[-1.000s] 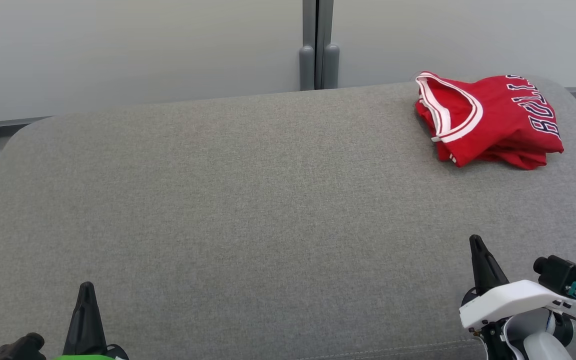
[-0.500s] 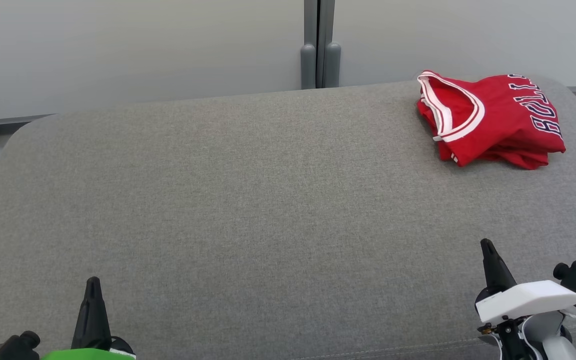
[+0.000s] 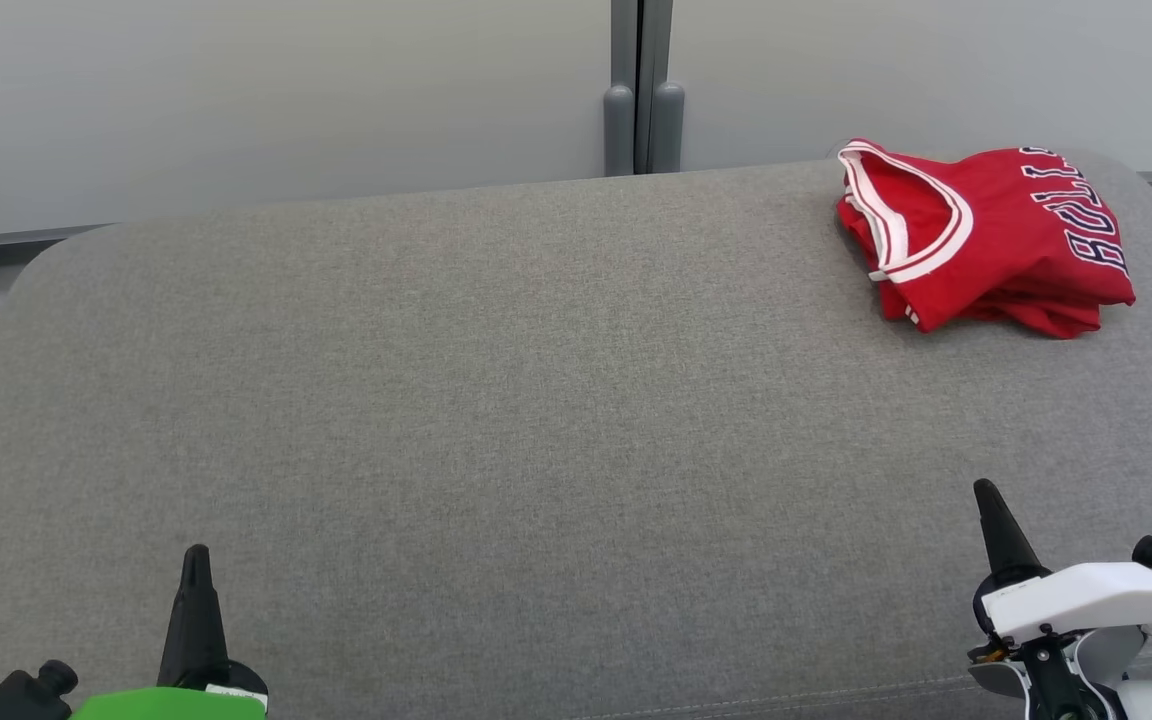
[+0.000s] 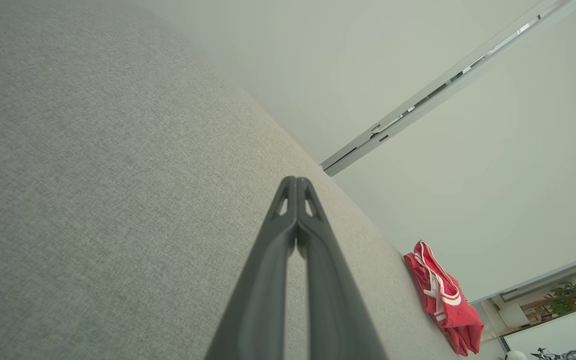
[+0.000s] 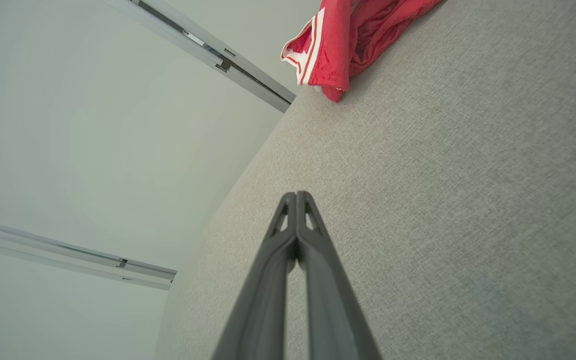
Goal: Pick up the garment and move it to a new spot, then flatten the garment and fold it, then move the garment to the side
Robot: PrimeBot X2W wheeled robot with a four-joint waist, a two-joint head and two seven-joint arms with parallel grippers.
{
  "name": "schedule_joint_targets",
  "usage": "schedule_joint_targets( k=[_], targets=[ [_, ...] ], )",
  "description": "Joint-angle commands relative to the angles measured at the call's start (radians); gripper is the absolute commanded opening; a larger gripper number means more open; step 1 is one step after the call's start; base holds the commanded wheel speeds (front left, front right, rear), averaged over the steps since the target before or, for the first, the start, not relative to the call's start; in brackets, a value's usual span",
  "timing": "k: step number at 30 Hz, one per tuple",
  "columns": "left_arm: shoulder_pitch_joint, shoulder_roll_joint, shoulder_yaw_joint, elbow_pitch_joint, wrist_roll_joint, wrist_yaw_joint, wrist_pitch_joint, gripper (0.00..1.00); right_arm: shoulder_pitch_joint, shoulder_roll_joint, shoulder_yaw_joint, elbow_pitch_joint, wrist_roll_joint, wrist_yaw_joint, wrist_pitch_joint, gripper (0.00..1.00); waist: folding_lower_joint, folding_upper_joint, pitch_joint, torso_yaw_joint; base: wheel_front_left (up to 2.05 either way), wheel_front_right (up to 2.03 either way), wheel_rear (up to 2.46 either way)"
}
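Red folded jersey with white trim lies far right on grey fabric surface; your task looks finished. Left gripper and right gripper pinched closed, empty.

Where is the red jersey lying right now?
In the head view the red jersey lies at the far right corner of the grey cushion, close to the wall, well ahead of the right gripper.

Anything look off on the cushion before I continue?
Nothing stands out. The red jersey lies folded at the far right of the grey cushion, layers slightly uneven. Left claw and right claw are shut, empty.
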Motion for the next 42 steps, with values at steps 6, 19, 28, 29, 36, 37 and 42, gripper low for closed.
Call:
schedule_joint_targets(
  k=[6, 19, 28, 29, 36, 37, 42],
  targets=[
    [-0.029, 0.003, -0.010, -0.017, -0.095, -0.007, 0.015, 0.00, 0.004, -0.001, -0.022, -0.026, 0.088, 0.000, 0.030, 0.00, 0.0000, 0.0000, 0.002, 0.002, 0.00, 0.00, 0.00],
    [-0.038, 0.001, -0.027, -0.020, -0.243, -0.011, 0.037, 0.00, 0.016, 0.002, -0.053, -0.044, 0.225, 0.000, 0.078, 0.00, 0.0000, 0.0000, 0.005, 0.004, 0.00, 0.00, 0.00],
    [-0.042, 0.000, -0.037, -0.022, -0.334, -0.013, 0.052, 0.00, 0.024, 0.003, -0.073, -0.055, 0.310, 0.000, 0.109, 0.00, 0.0000, 0.0000, 0.007, 0.007, 0.00, 0.00, 0.00],
    [-0.043, 0.000, -0.038, -0.022, -0.342, -0.014, 0.053, 0.00, 0.025, 0.003, -0.075, -0.056, 0.318, 0.000, 0.111, 0.00, 0.0000, 0.0000, 0.008, 0.007, 0.00, 0.00, 0.00],
    [-0.048, -0.001, -0.045, -0.024, -0.409, -0.015, 0.063, 0.00, 0.029, 0.005, -0.089, -0.065, 0.380, 0.000, 0.133, 0.00, 0.0000, 0.0000, 0.009, 0.008, 0.00, 0.00, 0.00],
    [-0.049, -0.001, -0.046, -0.024, -0.419, -0.016, 0.066, 0.00, 0.030, 0.005, -0.091, -0.066, 0.389, 0.000, 0.136, 0.00, 0.0000, 0.0000, 0.010, 0.009, 0.00, 0.00, 0.00],
    [-0.050, -0.002, -0.050, -0.024, -0.456, -0.016, 0.071, 0.00, 0.033, 0.005, -0.098, -0.070, 0.423, 0.000, 0.148, 0.00, 0.0000, 0.0000, 0.011, 0.010, 0.00, 0.00, 0.00]
  ],
)
